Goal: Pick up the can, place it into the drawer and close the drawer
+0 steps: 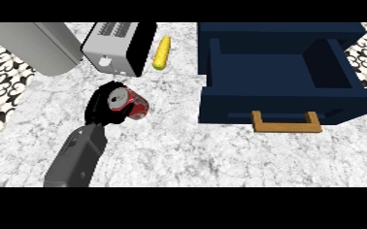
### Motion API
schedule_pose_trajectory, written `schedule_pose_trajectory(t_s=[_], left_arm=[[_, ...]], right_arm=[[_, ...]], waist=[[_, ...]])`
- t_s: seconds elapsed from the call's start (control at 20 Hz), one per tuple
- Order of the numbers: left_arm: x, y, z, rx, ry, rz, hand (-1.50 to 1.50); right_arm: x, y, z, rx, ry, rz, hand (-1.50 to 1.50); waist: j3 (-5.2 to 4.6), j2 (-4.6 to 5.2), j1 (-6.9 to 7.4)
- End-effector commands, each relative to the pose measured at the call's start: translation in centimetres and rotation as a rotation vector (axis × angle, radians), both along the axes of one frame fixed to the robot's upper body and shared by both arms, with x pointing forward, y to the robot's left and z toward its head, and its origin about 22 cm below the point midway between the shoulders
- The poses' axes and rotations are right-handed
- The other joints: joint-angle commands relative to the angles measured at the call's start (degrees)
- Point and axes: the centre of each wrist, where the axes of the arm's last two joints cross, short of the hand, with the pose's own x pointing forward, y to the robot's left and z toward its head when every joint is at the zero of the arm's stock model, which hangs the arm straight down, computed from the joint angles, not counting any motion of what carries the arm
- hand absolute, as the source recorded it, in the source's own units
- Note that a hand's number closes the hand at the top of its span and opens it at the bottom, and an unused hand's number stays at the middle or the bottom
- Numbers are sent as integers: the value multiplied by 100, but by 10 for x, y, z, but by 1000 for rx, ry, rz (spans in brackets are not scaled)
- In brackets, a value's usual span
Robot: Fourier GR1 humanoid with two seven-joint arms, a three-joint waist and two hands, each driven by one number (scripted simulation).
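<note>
- Now the can (136,106) sits in the left half of the counter (186,148), just in front of the toaster (114,48) and well apart from the drawer (276,104).
- The left hand (97,109) is wrapped about it: black fingers curl round the silver end, and only the red body pokes out on the hand's right side.
- The can's long axis is tipped, with the silver end up and toward the left edge and the red end pointing toward the drawer. Whether it is lifted off the counter cannot be told.
- The drawer stands pulled open at the counter's right side, its wooden handle (285,123) facing the front edge.
- The right hand shows nowhere, so the left is the only hand near the can.
- The coming move looks like a carry to the right, across the middle of the counter and over the drawer's left wall.
- A yellow corn cob (162,52) lies beside the toaster, out of that path.
</note>
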Motion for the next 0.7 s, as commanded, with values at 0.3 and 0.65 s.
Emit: schedule_pose_trajectory(t_s=[0.3,0.65], left_arm=[[1,-47,68,41,-112,84,150],[1,-67,136,86,-144,70,150]], right_arm=[[-4,11,6,9,2,-2,-150],[-2,6,-2,21,-14,3,-150]], waist=[[1,-36,14],[-7,33,-87]])
